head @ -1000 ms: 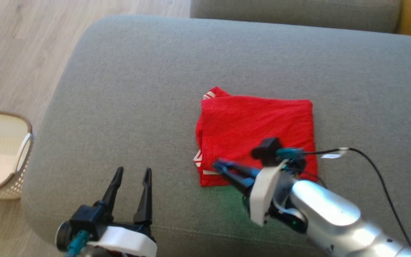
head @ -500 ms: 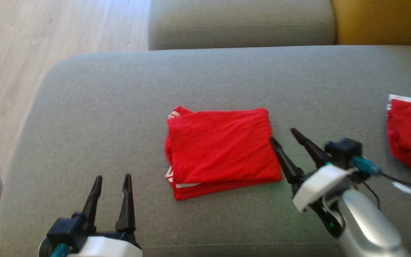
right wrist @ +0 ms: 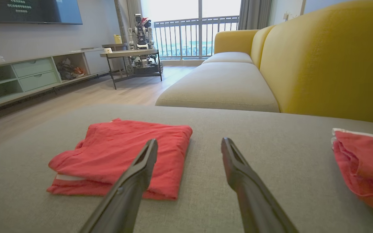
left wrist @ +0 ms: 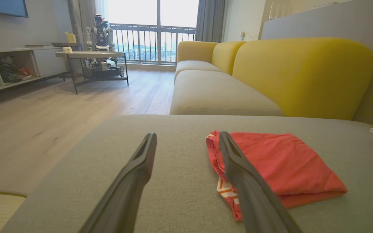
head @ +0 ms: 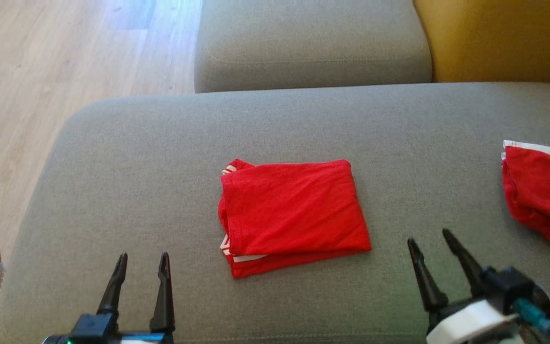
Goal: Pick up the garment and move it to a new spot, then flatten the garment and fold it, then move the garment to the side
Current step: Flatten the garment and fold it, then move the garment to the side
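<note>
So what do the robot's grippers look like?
The left gripper and the right gripper each have two long, thin black fingers tapering to points. Behind the right one sits a white shell with a teal plug.

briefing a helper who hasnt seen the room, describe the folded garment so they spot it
On the big grey sofa cushion, near its middle, lies the folded garment: a flat red rectangle. The other red garment, far to its right, is bunched, not squared.
</note>
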Motion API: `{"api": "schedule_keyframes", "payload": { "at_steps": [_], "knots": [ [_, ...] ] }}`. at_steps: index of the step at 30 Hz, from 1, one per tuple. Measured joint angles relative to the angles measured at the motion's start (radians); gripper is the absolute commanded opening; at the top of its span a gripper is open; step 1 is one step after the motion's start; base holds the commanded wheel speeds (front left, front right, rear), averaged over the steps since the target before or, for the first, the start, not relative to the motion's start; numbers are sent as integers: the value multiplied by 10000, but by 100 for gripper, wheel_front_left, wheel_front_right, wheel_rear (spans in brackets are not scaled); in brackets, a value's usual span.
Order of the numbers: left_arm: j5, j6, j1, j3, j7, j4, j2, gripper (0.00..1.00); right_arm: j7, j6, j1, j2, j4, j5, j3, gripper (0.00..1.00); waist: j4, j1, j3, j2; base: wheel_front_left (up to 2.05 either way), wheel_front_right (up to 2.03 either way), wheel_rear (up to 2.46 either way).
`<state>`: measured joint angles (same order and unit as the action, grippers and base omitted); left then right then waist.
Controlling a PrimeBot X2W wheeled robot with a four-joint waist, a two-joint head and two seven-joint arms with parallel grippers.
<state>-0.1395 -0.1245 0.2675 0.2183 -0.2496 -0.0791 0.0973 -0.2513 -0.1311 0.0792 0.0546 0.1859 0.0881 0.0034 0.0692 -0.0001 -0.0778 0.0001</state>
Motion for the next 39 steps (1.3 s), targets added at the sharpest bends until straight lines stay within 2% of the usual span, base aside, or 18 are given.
{"api": "schedule_keyframes", "payload": {
  "at_steps": [9,16,28,34,39],
  "knots": [
    [589,33,208,-92,0,-119,-8,100,0,0,582,-90,-194,92,401,100,32,0,-128,0,0,0,0],
    [694,192,308,-115,0,-115,-42,100,0,0,583,-90,-198,100,391,100,87,0,-111,0,0,0,0],
    [945,205,312,-77,0,-6,-130,100,0,0,578,-96,-174,261,178,100,451,1,-52,0,0,0,0],
    [1034,295,303,35,0,33,-140,100,0,0,171,-111,1237,1164,44,100,811,1,80,0,0,0,0],
    [1034,474,285,318,0,119,-169,100,54,0,-1519,-113,2987,1653,-13,100,1268,2,255,0,0,0,0]
  ]
}}
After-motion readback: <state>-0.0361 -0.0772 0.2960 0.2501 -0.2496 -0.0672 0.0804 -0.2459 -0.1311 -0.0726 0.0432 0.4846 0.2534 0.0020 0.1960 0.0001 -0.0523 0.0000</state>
